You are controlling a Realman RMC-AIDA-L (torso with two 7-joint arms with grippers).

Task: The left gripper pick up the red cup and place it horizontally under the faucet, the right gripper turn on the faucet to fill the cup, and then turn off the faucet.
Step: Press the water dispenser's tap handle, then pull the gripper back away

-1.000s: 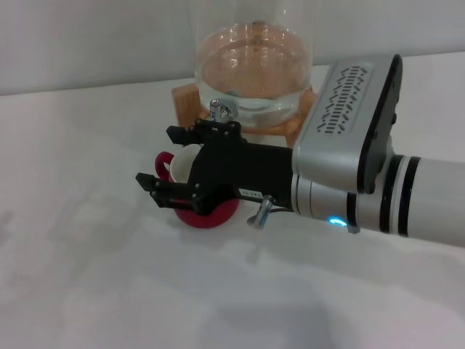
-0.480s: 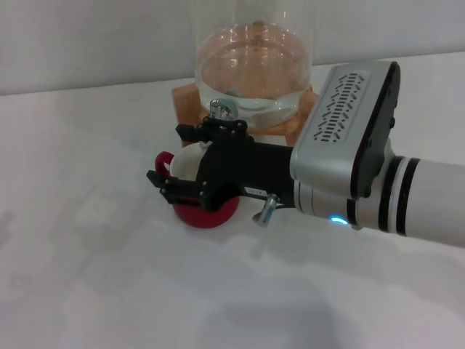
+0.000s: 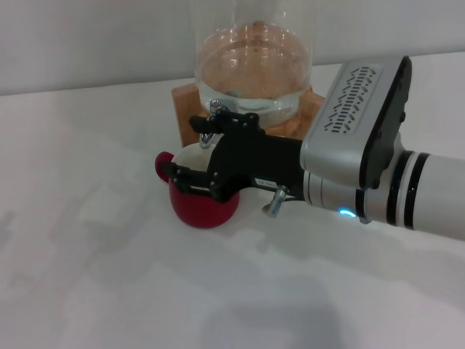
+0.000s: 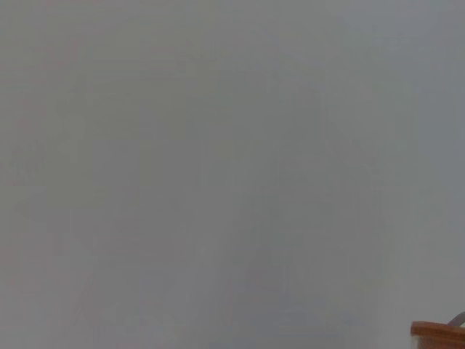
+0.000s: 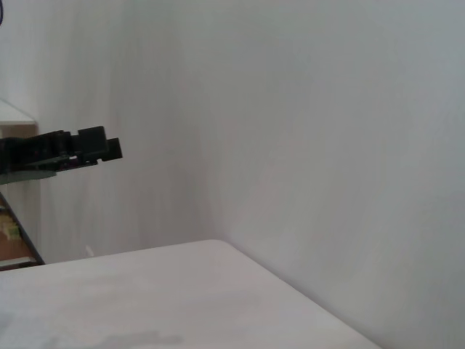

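One red cup (image 3: 202, 207) stands on the desk (image 3: 87, 240) under the faucet (image 3: 211, 123). My right gripper (image 3: 203, 156) is spread, empty, its far finger in front of the faucet. Cup: rigid, glazed, likely slippery; grip the belly.

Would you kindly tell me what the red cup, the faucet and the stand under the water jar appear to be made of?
Red cup: likely glazed ceramic, with a white inside.
Faucet: shiny metal, probably chrome.
Stand: light-brown wood, apparently unpainted.
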